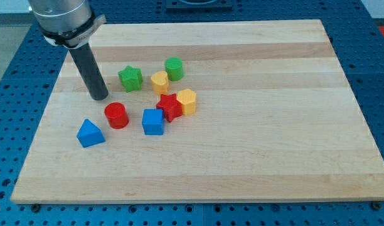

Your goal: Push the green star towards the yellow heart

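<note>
My tip (pixel 100 96), a bare rod holding nothing, is standing left of the green star-shaped block (pixel 130 78); the yellow heart-shaped block (pixel 159 81) is waiting just right; an off-centre push risks spinning the star toward the green cylinder block (pixel 174 68).

my tip (pixel 100 97): left of green star (pixel 130 78), apart
yellow heart (pixel 159 81): right of star, near green cylinder (pixel 174 68)

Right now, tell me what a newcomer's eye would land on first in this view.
First, the dark rod coming down from the view's top left, my tip resting on the wooden board just left of the green star. Next, the bright cluster left of centre: yellow heart right of the star, with a green cylinder, red star and blue cube nearby.
</note>
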Controlling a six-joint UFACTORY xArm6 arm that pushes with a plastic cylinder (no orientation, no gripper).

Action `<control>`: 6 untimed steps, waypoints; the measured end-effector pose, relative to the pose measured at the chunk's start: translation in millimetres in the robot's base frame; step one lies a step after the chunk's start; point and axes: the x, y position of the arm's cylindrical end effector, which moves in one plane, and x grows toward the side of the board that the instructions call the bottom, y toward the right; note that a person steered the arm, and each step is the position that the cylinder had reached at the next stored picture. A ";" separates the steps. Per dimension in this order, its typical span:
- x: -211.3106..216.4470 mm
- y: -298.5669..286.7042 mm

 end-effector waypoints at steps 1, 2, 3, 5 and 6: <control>-3.3 9.2; -15.2 18.8; -27.1 15.1; -31.8 25.5; -31.8 46.0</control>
